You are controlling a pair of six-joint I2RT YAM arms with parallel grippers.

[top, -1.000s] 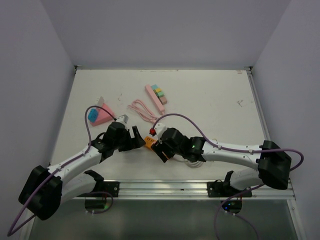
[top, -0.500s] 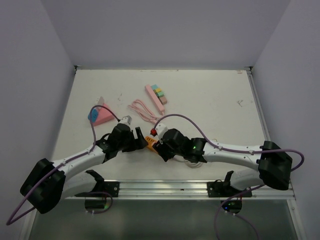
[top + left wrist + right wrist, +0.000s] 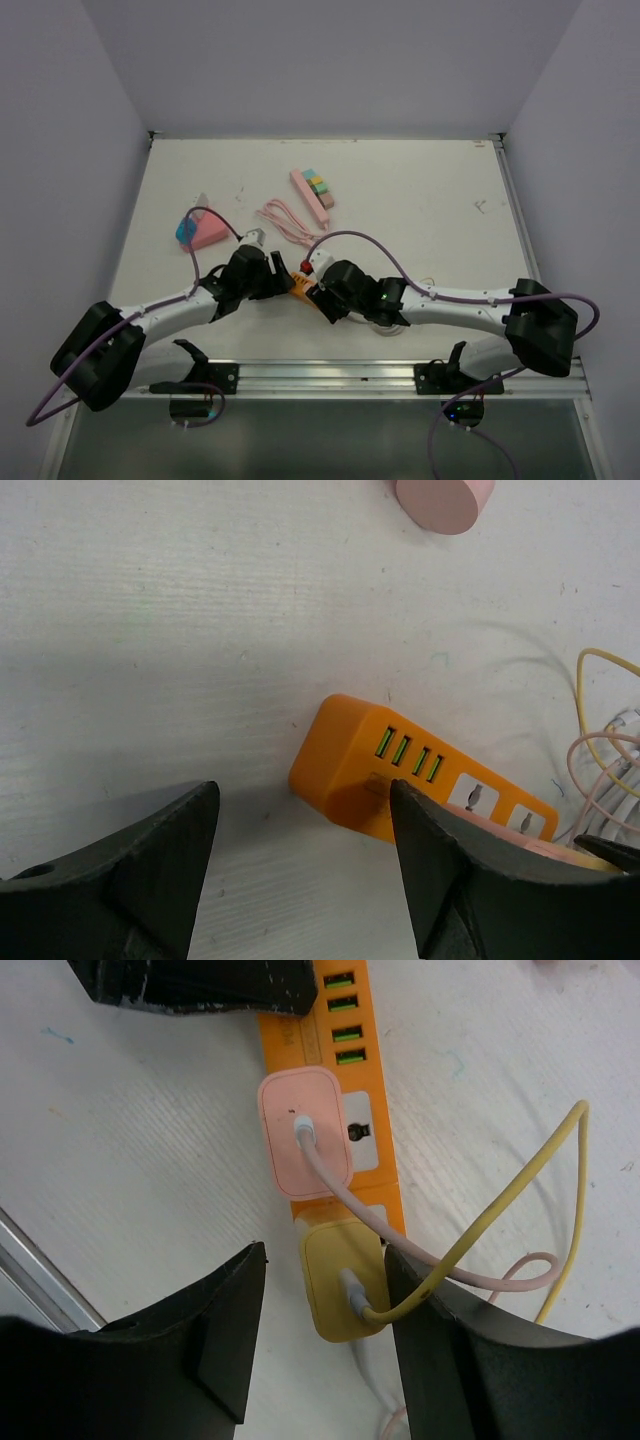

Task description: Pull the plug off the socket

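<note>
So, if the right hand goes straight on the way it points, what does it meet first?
The right hand would likely meet the yellow plug, seated in the orange power strip between its open fingers; the pink plug lies beyond. Depth is unclear.

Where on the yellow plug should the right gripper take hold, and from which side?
Grip the yellow plug by its two flat side walls, across the width of the orange power strip, coming down from above. Its cable leaves the top face, and the pink plug sits close beside it along the strip.
</note>
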